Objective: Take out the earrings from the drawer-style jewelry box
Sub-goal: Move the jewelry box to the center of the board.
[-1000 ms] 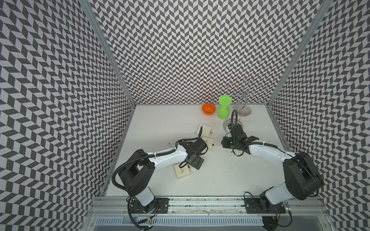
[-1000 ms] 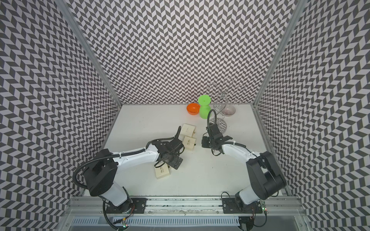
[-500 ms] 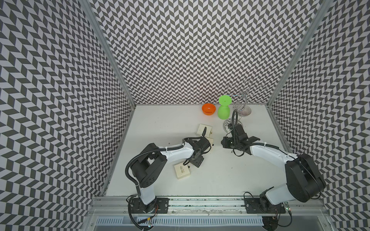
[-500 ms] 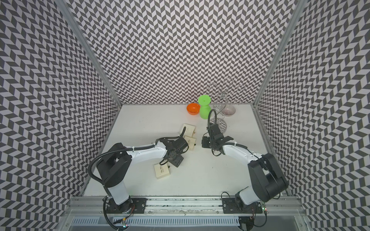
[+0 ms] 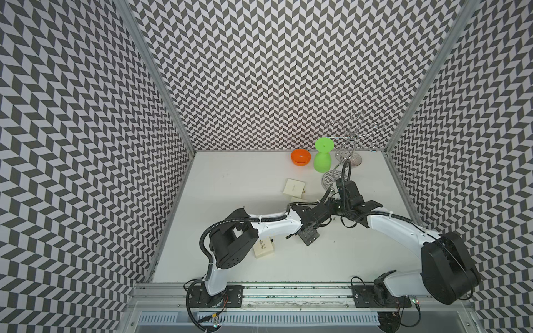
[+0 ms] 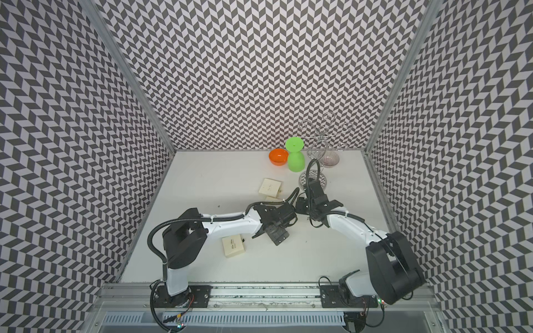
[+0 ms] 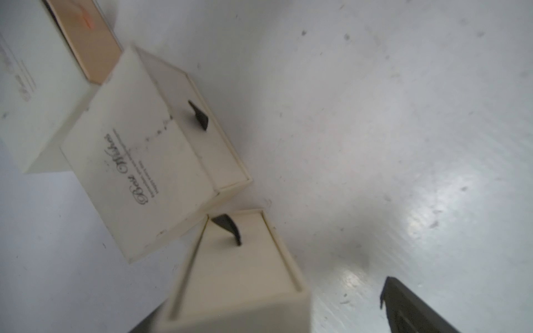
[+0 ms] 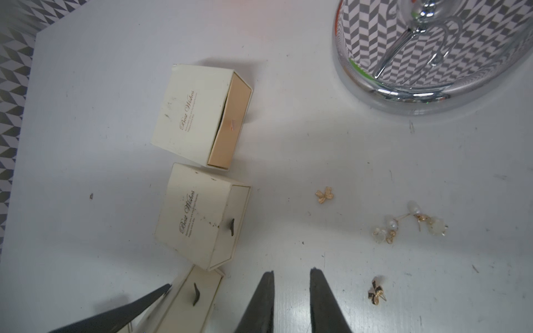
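Three cream drawer-style jewelry boxes show in the right wrist view: one (image 8: 199, 115) with its drawer slid partly out, one (image 8: 199, 216) with a black pull tab, and a third (image 8: 187, 302) between my left gripper's fingers (image 8: 129, 307). In the left wrist view that third box (image 7: 239, 276) lies inside my left gripper (image 7: 268, 312), whose jaws stand wide open with a gap on one side. The earrings lie loose on the table: a gold bow (image 8: 324, 194), a pearly cluster (image 8: 412, 223) and a dark bow (image 8: 376, 291). My right gripper (image 8: 292, 272) hovers beside them, slightly open and holding nothing.
Another cream box (image 5: 264, 248) sits by the left arm's elbow. An orange bowl (image 5: 300, 157), a green cup (image 5: 323, 158) and a silver wire stand (image 5: 352, 144) line the back. A mirrored round base (image 8: 432, 72) is close to the earrings. Both wrists nearly meet mid-table.
My left arm has swung right, bringing its gripper up beside the right gripper and around a box. The right arm has shifted a little to the right; the other boxes have stayed put.
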`<state>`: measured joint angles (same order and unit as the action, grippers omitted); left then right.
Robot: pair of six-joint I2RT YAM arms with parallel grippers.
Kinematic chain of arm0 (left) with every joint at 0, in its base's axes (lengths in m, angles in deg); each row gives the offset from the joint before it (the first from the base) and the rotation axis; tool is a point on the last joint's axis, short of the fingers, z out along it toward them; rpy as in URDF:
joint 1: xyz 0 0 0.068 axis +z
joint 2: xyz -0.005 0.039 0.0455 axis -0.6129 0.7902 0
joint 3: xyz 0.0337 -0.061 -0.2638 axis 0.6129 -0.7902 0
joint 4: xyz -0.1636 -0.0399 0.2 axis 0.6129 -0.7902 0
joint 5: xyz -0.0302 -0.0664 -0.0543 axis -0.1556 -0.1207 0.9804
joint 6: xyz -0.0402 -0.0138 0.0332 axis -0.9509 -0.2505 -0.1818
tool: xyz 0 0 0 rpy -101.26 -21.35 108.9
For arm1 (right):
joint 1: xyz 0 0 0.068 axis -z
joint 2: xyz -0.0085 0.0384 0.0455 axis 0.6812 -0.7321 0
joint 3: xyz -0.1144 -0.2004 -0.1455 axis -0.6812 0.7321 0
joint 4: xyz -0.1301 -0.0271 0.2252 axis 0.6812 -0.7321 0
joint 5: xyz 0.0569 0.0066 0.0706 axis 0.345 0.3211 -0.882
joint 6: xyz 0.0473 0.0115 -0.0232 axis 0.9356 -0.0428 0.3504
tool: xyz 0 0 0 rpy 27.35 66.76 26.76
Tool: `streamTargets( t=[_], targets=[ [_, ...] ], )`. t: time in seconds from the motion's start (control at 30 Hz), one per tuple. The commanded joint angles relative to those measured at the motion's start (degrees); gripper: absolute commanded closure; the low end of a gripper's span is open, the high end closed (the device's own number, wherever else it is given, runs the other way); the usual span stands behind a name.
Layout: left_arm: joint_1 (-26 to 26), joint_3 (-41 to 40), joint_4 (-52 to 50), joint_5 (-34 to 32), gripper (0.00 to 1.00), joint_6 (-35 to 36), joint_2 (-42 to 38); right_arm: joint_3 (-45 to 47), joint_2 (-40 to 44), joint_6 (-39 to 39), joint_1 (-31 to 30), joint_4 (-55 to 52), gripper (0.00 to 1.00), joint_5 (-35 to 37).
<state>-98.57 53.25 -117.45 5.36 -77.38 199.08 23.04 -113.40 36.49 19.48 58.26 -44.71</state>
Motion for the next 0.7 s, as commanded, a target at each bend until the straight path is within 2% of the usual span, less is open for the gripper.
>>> streamTargets(
  t=[0.0, 0.1, 0.2, 0.3, 0.47, 0.57, 0.67],
  targets=[
    [0.30, 2.38, 2.23, 4.02, 0.00, 1.23, -4.07, 0.40, 1.39, 1.21, 0.85, 2.14, 0.76, 0.68],
    [0.33, 0.73, 4.20, 10.93, 0.00, 1.85, -7.47, 0.49, 0.85, 0.97, 1.40, 2.03, 0.76, -0.30],
    [0.97, -1.50, 4.32, 10.12, 0.01, -0.30, -9.32, 0.64, 0.90, 0.92, 1.53, 1.35, 0.76, -1.33],
    [4.12, -3.86, 2.86, 11.80, 0.00, -3.71, -11.59, 1.82, 1.39, 1.06, 1.49, 1.72, 0.76, -3.80],
    [13.13, -12.26, 2.79, 24.89, 0.00, -7.60, -19.22, 3.68, 0.58, -0.89, 1.40, 2.22, 0.76, -10.42],
    [15.85, -16.96, 2.70, 31.18, 0.00, -7.61, -22.34, 4.39, 0.01, -3.45, 0.74, 3.05, 0.75, -16.08],
    [17.14, -20.12, 2.67, 35.44, 0.00, -7.70, -22.23, 4.53, -1.23, -5.64, -1.49, 3.37, 0.75, -19.14]
  ],
)
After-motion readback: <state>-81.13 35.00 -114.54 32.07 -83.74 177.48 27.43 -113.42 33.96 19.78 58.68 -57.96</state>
